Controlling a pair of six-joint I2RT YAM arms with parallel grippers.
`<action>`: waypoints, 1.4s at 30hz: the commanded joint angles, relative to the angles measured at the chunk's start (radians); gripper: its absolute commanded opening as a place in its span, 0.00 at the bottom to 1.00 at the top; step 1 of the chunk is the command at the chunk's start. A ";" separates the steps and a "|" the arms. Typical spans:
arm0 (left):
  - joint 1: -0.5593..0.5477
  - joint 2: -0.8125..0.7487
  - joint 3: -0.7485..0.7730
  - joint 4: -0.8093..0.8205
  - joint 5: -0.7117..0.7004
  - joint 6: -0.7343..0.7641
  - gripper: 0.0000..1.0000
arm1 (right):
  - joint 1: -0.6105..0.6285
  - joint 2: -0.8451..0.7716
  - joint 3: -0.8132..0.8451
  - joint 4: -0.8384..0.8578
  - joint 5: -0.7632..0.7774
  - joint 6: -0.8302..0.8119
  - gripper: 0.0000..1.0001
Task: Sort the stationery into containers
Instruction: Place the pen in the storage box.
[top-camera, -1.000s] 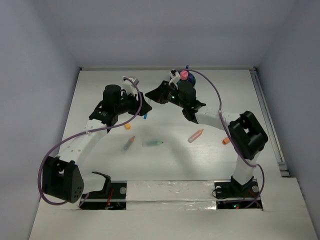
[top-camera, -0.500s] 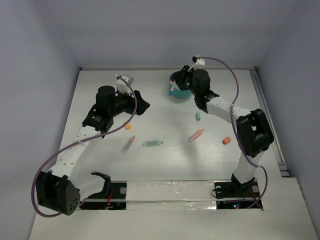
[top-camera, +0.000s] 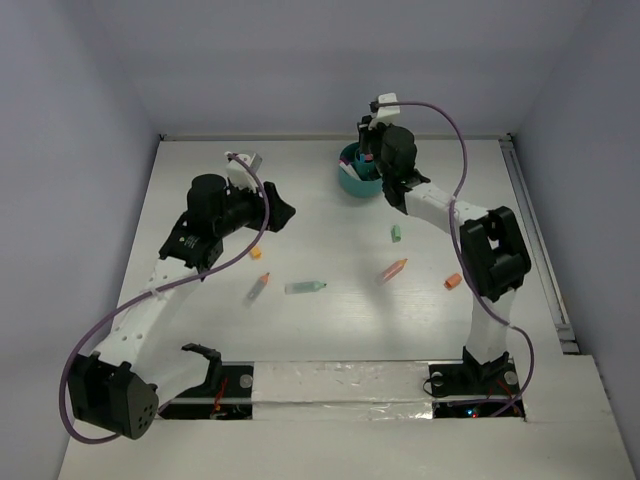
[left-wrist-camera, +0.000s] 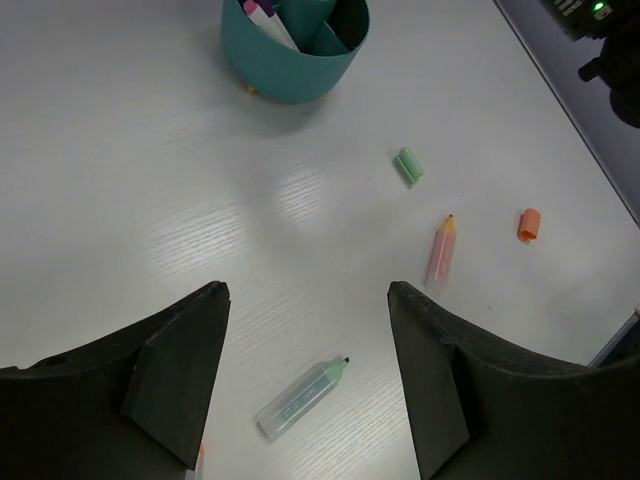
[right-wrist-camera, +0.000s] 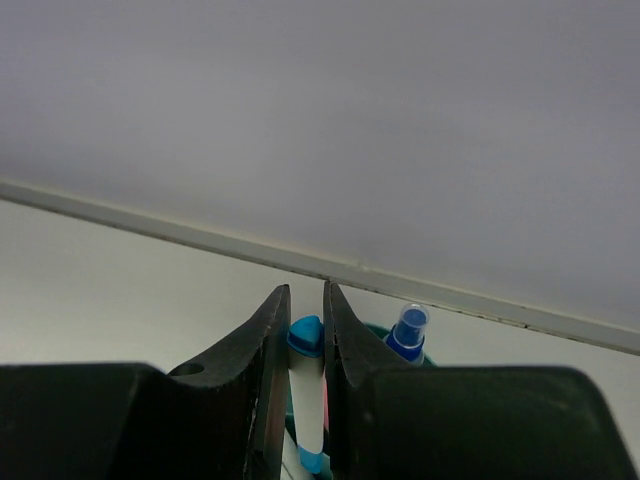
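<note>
The right arm has swung across the white tabletop (left-wrist-camera: 120, 200) to the far round teal plastic organiser (left-wrist-camera: 290, 70). Over it, the right end effector (right-wrist-camera: 304, 300) pinches a slim white pen with blue ends (right-wrist-camera: 312, 400). The left end effector (left-wrist-camera: 306, 300) has widened and drawn back; it now hangs spread and empty. A drop looks close. A clear green highlighter (left-wrist-camera: 300, 398), pink-orange pen (left-wrist-camera: 440, 250), small green cap (left-wrist-camera: 408, 165) and small orange cap (left-wrist-camera: 528, 223) remain loose.

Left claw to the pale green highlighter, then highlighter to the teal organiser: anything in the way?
The right claw, over the teal organiser. The green highlighter lies ahead of the open left claw, only bare table between them. The stretch from it to the teal organiser is bare too; the green cap and the orange-pink pen lie off to one side.
</note>
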 joint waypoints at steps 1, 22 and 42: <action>-0.003 -0.034 0.030 0.012 0.003 -0.008 0.61 | 0.005 0.015 0.007 0.113 -0.043 -0.097 0.00; -0.003 -0.031 0.029 0.008 -0.008 -0.007 0.61 | 0.005 0.056 -0.106 0.103 -0.162 -0.066 0.03; -0.003 -0.043 0.024 0.011 0.003 -0.011 0.61 | -0.004 -0.136 -0.208 -0.126 0.073 0.153 0.94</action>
